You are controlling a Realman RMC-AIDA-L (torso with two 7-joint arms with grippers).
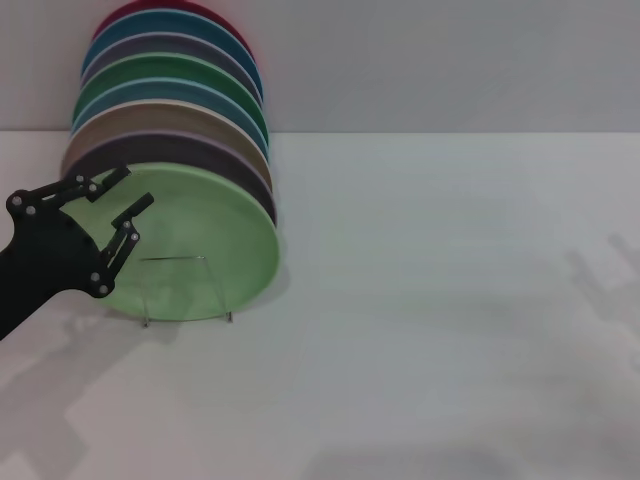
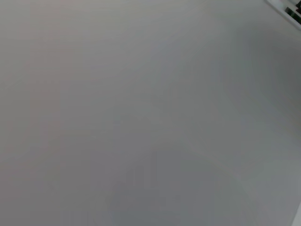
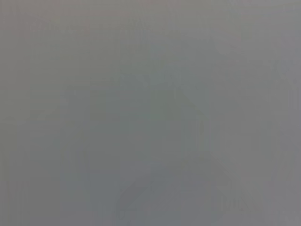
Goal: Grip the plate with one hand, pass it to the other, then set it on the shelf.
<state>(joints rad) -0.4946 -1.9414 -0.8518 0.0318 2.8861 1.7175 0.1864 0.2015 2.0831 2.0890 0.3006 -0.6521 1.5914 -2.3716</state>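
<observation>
Left gripper (image 1: 134, 190), fingers nearly closed and empty, hangs before the plate (image 1: 215, 235).

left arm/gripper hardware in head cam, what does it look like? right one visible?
The left gripper is matte black: two slim linkage fingers built from flat bars, with small silver screws at the pivots, on a plain black arm. No cables, markings or sleeves show. The right arm and gripper appear in no view.

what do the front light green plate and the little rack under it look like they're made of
The plate, standing on edge in the rack beside the nearly closed left pincer, looks like matte plastic: flat mint colour with only soft shading, though glazed ceramic can't be ruled out. The rack looks like thin bent metal wire: the plate shows between the slim wires.
</observation>
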